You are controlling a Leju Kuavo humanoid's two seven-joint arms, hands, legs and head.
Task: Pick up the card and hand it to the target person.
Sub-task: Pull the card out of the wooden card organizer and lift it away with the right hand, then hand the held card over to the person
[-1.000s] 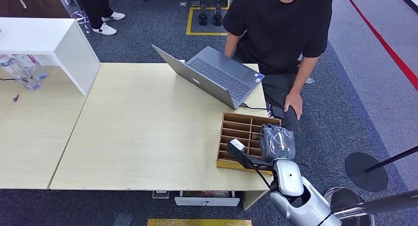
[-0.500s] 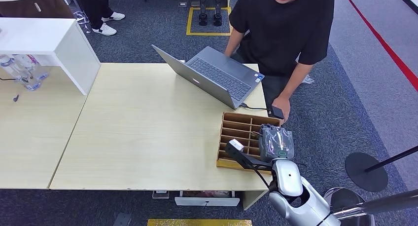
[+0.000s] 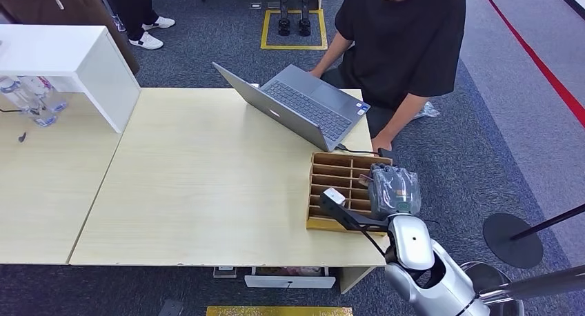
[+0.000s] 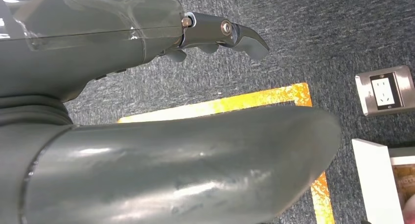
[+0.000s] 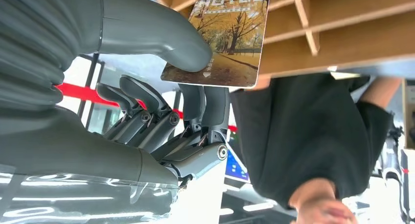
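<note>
**Card pinched at the rack, handover not yet begun**

Since a second ago the person has shifted: the arm that hung beside the rack still hangs there, but the body now leans toward the laptop. The right arm has edged slightly toward the surface's far edge, and the rack has barely moved.

Head view: the wooden rack sits at the surface's near right corner, with the laptop behind it at the far edge. The right robot hand hovers over the rack's right end, knuckles up; the card itself is hidden under it. The person sits just past the far right corner, one hand low beside the rack.

Left wrist view: the left robot hand hangs over carpet, fingers apart and holding nothing.

Right wrist view: the right robot hand grasps the card, a hotel card with an autumn-tree picture, between thumb and fingers. One end of the card appears to reach into a slot of the rack, so I judge it gripped but not fully lifted clear.

Done: the grasp. Left, by my reading: draw the card out, carry it toward the person, release it into their hand.
</note>
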